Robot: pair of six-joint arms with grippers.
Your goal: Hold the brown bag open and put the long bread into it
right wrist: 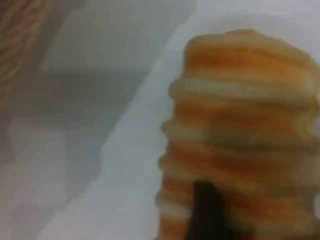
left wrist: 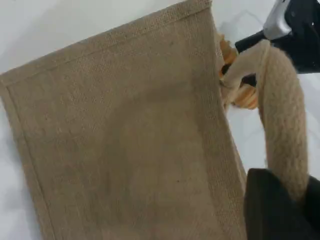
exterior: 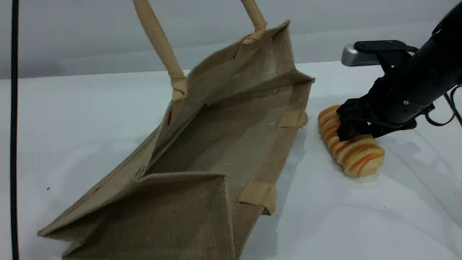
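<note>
We are at the pick-up step: the bag is already held open and the bread has yet to be lifted. Our left claw (left wrist: 280,205) is pressed together on one of the beige rope-like loop handles (left wrist: 282,120) of the large tan-brown woven jute tote (exterior: 216,144), drawing that handle up out of the top of the scene view so that the mouth gapes toward the camera. The tote lies tilted on the white worktop (exterior: 361,216), its lower side wall flat on the surface and its inside plainly empty.

The small oblong golden-yellow loaf with orange crosswise stripes (exterior: 352,146) lies on the worktop just beside the tote's right edge, outside it. Our right claw (exterior: 348,126) is down over the loaf's far half, the jaws astride it and touching its ridged top; whether they pinch it firmly yet we cannot tell, though one dark fingertip (right wrist: 202,210) shows pressed against the crust in the right wrist view.

Next, we judge, the right claw must close enough to hold without crushing, lift the loaf clear of the worktop, carry it leftward over the tote's bound rim and let it go inside, while the left claw keeps the handle raised.

The jute is coarse, stiff and open-weave, with lighter beige binding and patches at the seams; it should hold its shape. The handle is thick, rounded and fibrous. The loaf looks soft and ribbed, with a smooth surface
</note>
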